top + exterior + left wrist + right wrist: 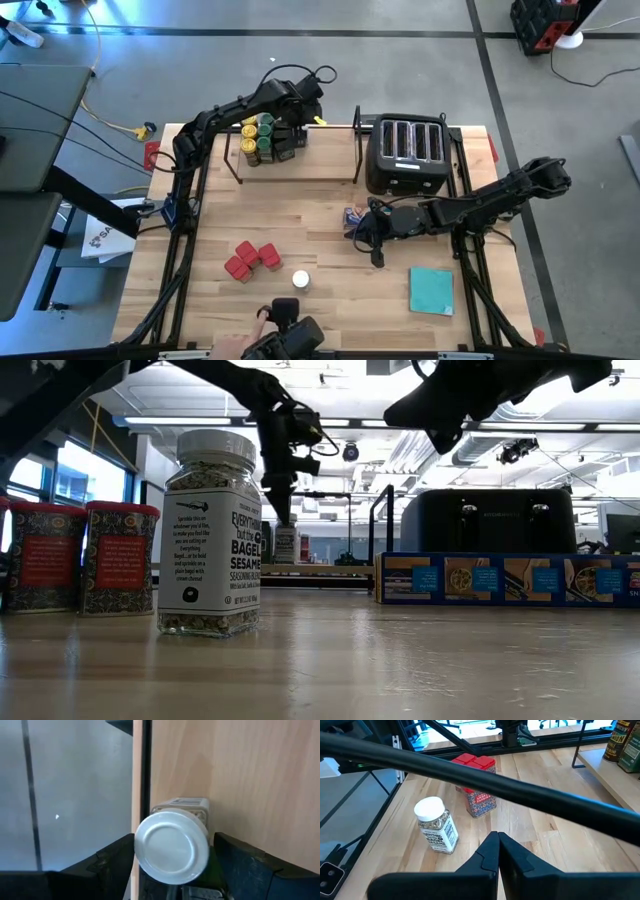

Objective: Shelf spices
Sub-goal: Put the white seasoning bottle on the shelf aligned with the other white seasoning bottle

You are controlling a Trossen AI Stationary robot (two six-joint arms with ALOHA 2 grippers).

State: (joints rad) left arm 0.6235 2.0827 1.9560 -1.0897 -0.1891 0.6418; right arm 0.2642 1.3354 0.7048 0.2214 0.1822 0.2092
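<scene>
Closest in the low view stands a white-capped jar [210,532] of bagel sesame seasoning, upright on the counter [400,660], long axis vertical, label facing the camera. Just beside it are the red square tins [82,556], also upright; the high view shows three of them [251,259] clustered together, with the white cap [300,280] near them. A long blue box [510,579] lies flat before the black toaster [408,152], its length running across the low view.

On the shelf [300,168] at the counter's far edge, jars with yellow and green lids [259,136] stand upright in a tight group at its left end, beside some dark ones; I cannot count them exactly. Left gripper [300,130] is over that group, its jaws spread on either side of a second white-capped jar [172,847], whose lid points at the wrist camera. Right gripper [498,851] hovers over the counter's middle, jaws pressed together, holding nothing. One teal square [431,290] lies near the front right.
</scene>
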